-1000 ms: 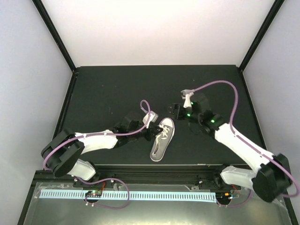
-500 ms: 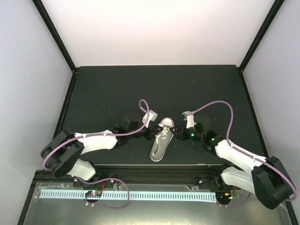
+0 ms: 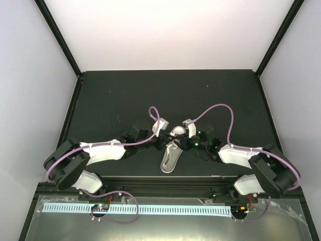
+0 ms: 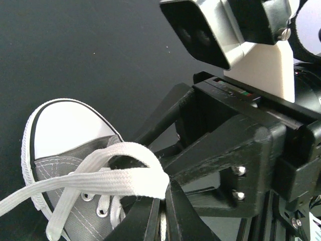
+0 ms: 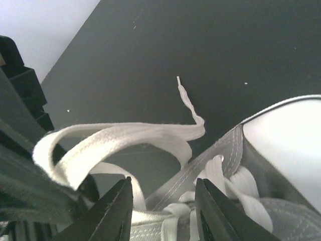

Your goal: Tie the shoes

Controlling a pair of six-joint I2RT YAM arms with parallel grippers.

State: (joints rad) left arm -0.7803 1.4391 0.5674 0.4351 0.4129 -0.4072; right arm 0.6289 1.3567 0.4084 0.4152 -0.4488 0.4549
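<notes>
A: Setting: black table (image 3: pixel 110 100), pale walls (image 3: pixel 165 30). Item one?

B: One grey sneaker (image 3: pixel 169 155), low on the table's centre line. Its toe points to 12 o'clock and its heel to 6.

A: Change on record?

B: One second back, the right gripper (image 3: pixel 183 142) hung well apart from the sneaker, out at its 2 o'clock. It has since swung in and now sits at the sneaker's 3 o'clock side. There it faces the left gripper (image 3: pixel 161 142), which has kept its post at 9 o'clock.

A: Tool states?

B: Left fingers (image 4: pixel 143 221) are pressed together. They appear to be pinching a raised loop (image 4: pixel 120 175) of the white laces (image 5: pixel 220 181). The right gripper (image 5: pixel 163 216) is spread, with the lacing and tongue between its fingers. That same loop (image 5: pixel 115 138) lies just ahead of it, toward 11 o'clock.

A: Bearing on the task?

B: In my judgement, both tools are now placed to pass or cross the loop. No knot is visible yet. One free lace end (image 5: pixel 179 80) trails on the table.

A: Brands, labels, writing?

B: None legible. The toe cap (image 4: pixel 65 128) is plain white, and the camera housing opposite carries no readable marking.
</notes>
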